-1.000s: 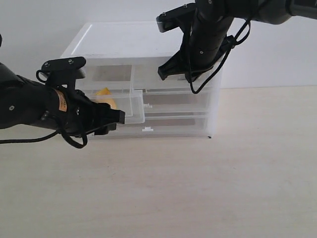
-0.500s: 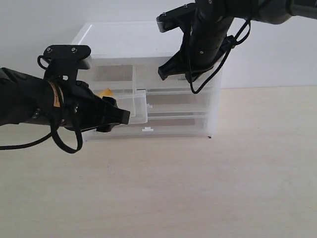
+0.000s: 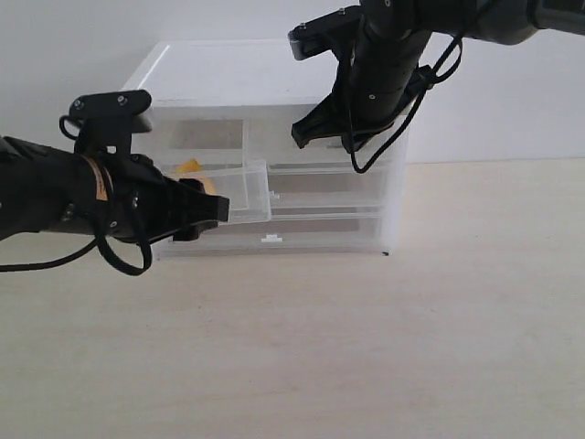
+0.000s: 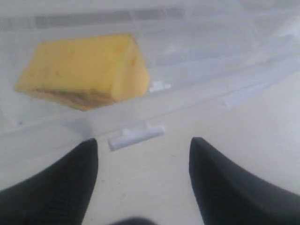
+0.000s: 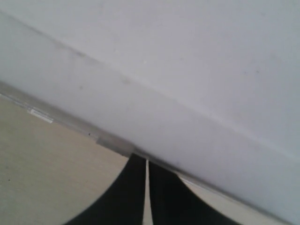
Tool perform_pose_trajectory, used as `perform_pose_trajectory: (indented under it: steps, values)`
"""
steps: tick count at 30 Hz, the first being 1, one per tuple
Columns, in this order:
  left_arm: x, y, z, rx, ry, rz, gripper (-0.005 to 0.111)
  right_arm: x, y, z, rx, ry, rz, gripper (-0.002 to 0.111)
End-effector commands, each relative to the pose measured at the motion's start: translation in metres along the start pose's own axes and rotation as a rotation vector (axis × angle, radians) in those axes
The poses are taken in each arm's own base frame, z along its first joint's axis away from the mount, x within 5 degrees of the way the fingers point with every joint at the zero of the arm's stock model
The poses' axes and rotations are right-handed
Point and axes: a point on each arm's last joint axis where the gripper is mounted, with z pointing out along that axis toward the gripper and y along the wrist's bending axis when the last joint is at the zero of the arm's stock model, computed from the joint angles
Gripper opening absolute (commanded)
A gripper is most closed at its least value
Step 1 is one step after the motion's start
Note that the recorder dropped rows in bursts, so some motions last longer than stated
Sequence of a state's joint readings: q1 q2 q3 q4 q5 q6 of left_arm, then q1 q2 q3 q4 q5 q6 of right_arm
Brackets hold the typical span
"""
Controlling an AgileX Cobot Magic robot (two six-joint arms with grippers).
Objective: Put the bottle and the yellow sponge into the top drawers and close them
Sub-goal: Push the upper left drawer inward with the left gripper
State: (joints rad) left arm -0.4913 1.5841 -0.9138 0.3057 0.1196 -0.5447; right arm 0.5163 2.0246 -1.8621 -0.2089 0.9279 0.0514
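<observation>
The cabinet (image 3: 228, 69) stands at the far edge of the table (image 3: 366, 347), left of its middle. Its left top drawer (image 3: 245, 190) sticks partly out and sits slightly askew. The yellow sponge (image 3: 189, 168) lies inside it, toward the front. In the left wrist view the sponge (image 4: 84, 70) shows through the clear front wall, above the small white tab handle (image 4: 136, 135).

The left gripper (image 3: 219, 211) is level with the drawer's front, its two fingers spread wide on either side of the handle and holding nothing. The right gripper (image 3: 300, 135) hangs in front of the right top drawer (image 3: 320, 155), which is pushed in. Its fingers (image 5: 136, 187) are pressed together and empty. Whether they touch the drawer front is hard to say, and the arm hides what the drawer holds.
</observation>
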Motion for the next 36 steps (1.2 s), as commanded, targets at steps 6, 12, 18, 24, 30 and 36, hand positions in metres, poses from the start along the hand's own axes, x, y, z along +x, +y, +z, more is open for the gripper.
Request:
perform_pose_trajectory:
  steps: [6,12,18,24,30,36]
  values:
    - [-0.033,0.002,0.003,0.028,-0.139,0.043,0.056,0.001,-0.004,0.005,0.014,0.005,-0.024,0.000]
    - [-0.031,0.003,0.003,0.015,-0.120,0.057,0.056,0.001,-0.004,0.005,0.014,-0.001,-0.024,0.000]
    - [-0.038,0.007,-0.010,-0.005,-0.142,0.078,0.056,0.000,-0.004,0.005,0.012,-0.006,-0.026,0.000]
    - [-0.049,0.021,-0.026,-0.034,-0.195,0.054,0.056,0.000,-0.004,0.005,0.012,-0.008,-0.026,0.000]
    - [-0.053,0.030,-0.033,-0.054,-0.222,0.035,0.056,-0.001,-0.003,0.005,0.003,-0.017,-0.021,0.000]
    - [-0.061,0.028,-0.051,-0.048,-0.275,0.048,0.056,-0.004,-0.003,-0.005,-0.012,-0.051,-0.004,0.000]
